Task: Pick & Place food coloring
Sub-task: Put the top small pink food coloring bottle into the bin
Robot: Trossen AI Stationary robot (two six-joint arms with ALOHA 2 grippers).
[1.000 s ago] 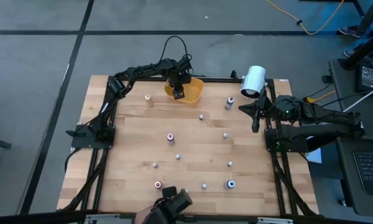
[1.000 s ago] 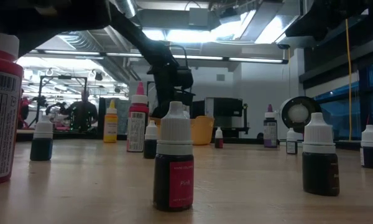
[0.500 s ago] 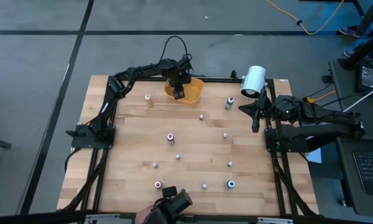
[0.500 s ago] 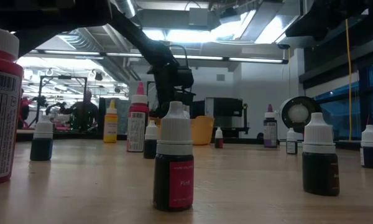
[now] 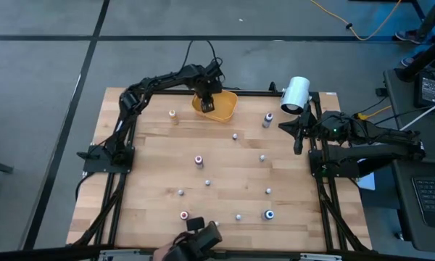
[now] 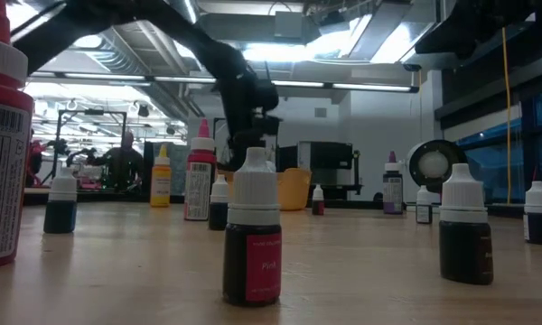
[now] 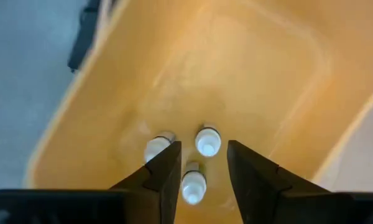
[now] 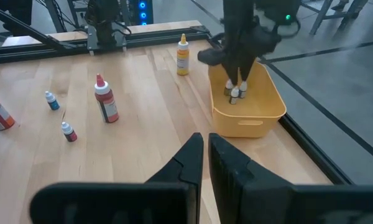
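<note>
My left gripper (image 5: 206, 101) hangs open over the orange bowl (image 5: 225, 110) at the table's far edge, fingers pointing down. Three white-topped food coloring bottles (image 7: 206, 141) lie on the bowl's floor below the fingers, also seen in the right wrist view as bottles (image 8: 235, 93). Several more tiny bottles stand upright on the wood, all of them white-topped. A pink bottle (image 6: 253, 242) stands closest in the low view. My right gripper (image 8: 206, 155) waits shut at the table's right edge.
A big white cylinder (image 5: 296, 94) lies at the far right corner. A yellow bottle (image 5: 173, 114) stands left of the bowl and a taller dark bottle (image 5: 267, 119) to its right. A large red-topped bottle (image 6: 2, 153) stands near the low camera. Black frame rails (image 5: 116, 156) border the table.
My left gripper has risen a little above the orange bowl. The bottles on the table have stayed where they were.
</note>
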